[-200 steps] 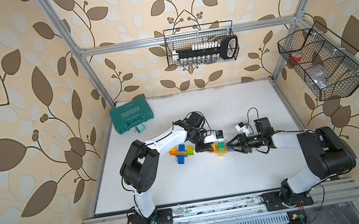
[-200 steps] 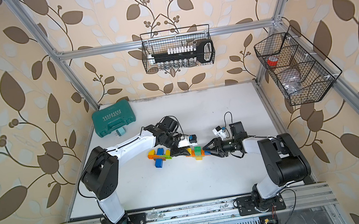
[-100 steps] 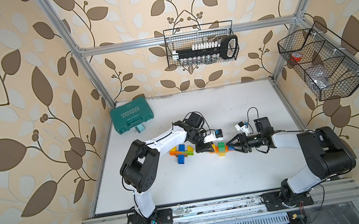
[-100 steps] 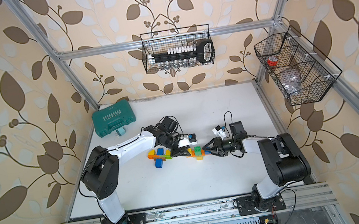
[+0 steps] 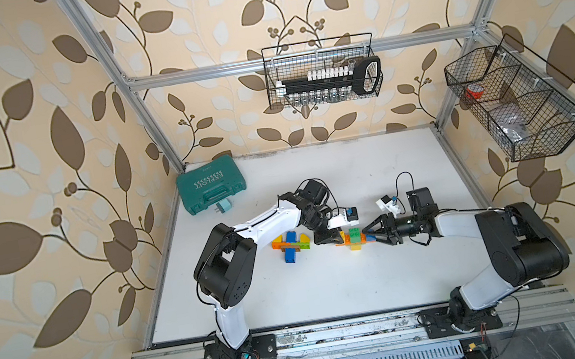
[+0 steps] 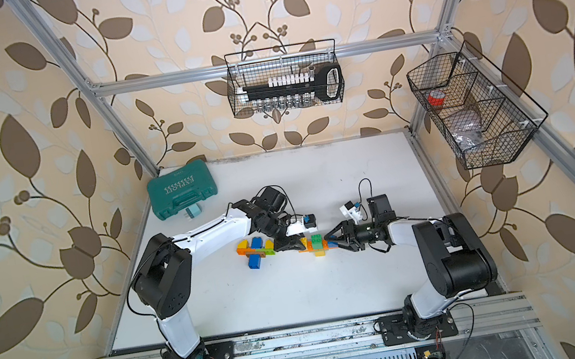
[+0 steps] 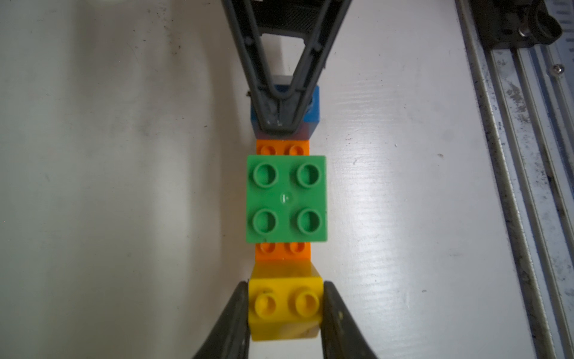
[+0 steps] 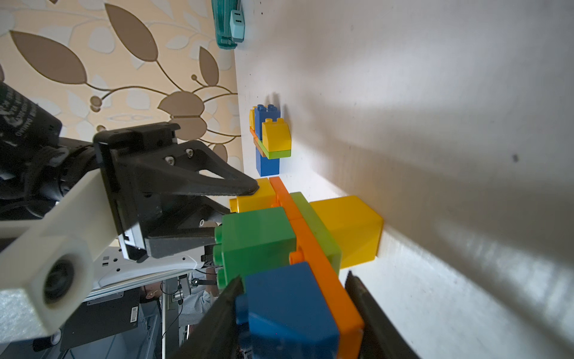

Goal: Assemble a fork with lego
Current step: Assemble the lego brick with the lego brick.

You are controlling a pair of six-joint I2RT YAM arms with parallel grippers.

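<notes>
A lego strip (image 5: 354, 236) (image 6: 315, 243) lies mid-table: an orange plate (image 7: 282, 147) carrying a green brick (image 7: 286, 199), with a yellow brick (image 7: 285, 306) at one end and a blue brick (image 8: 289, 307) at the other. My left gripper (image 5: 329, 239) (image 7: 285, 300) is shut on the yellow end, a finger against each side. From the opposite side my right gripper (image 5: 368, 233) (image 8: 292, 298) is shut on the blue brick and the plate under it. A second lego piece (image 5: 291, 245) (image 8: 270, 140), a cross of blue, yellow, orange and green, rests to the left, untouched.
The teal tool case (image 5: 209, 183) and a small pale plug (image 5: 223, 207) sit in the back left corner. Wire baskets hang on the back wall (image 5: 323, 71) and right wall (image 5: 518, 102). A metal rail (image 5: 343, 331) runs along the table's front edge.
</notes>
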